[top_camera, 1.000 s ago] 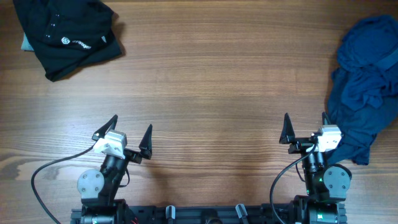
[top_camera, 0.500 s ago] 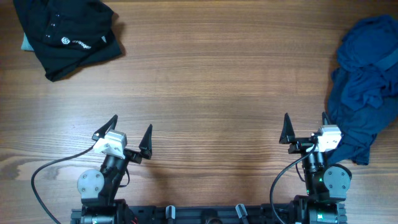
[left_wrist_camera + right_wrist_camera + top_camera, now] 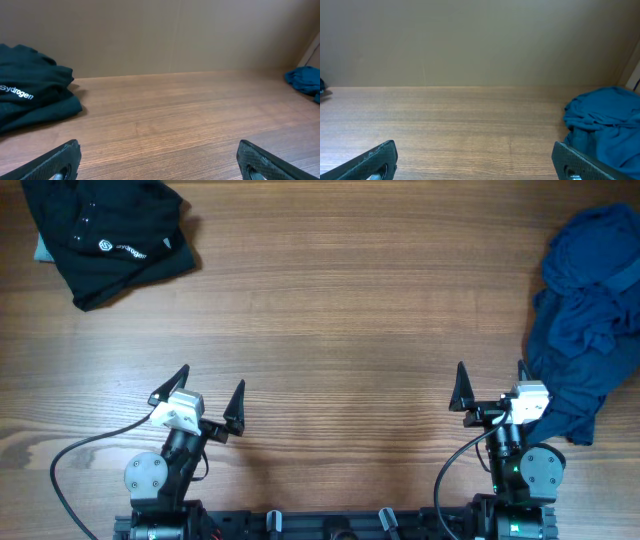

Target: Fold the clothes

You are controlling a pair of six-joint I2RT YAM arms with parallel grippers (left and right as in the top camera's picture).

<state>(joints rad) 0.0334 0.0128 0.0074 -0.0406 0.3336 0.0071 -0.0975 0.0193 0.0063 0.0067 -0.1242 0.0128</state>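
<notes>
The clothes (image 3: 585, 320) lie as a crumpled blue heap at the table's right edge; they also show in the right wrist view (image 3: 605, 120) and far off in the left wrist view (image 3: 306, 80). My right gripper (image 3: 490, 372) stands open near the front edge with nothing between its fingers (image 3: 585, 162). Its right finger is just beside the heap's lower left edge. My left gripper (image 3: 212, 380) is open and empty at the front left, far from the blue heap, with only bare wood between its fingers (image 3: 55, 162).
A dark folded garment with a white logo (image 3: 105, 235) lies at the back left corner and shows in the left wrist view (image 3: 30, 100). A pale scrap (image 3: 42, 248) peeks out from under it. The wooden table (image 3: 330, 320) stretches between the two piles.
</notes>
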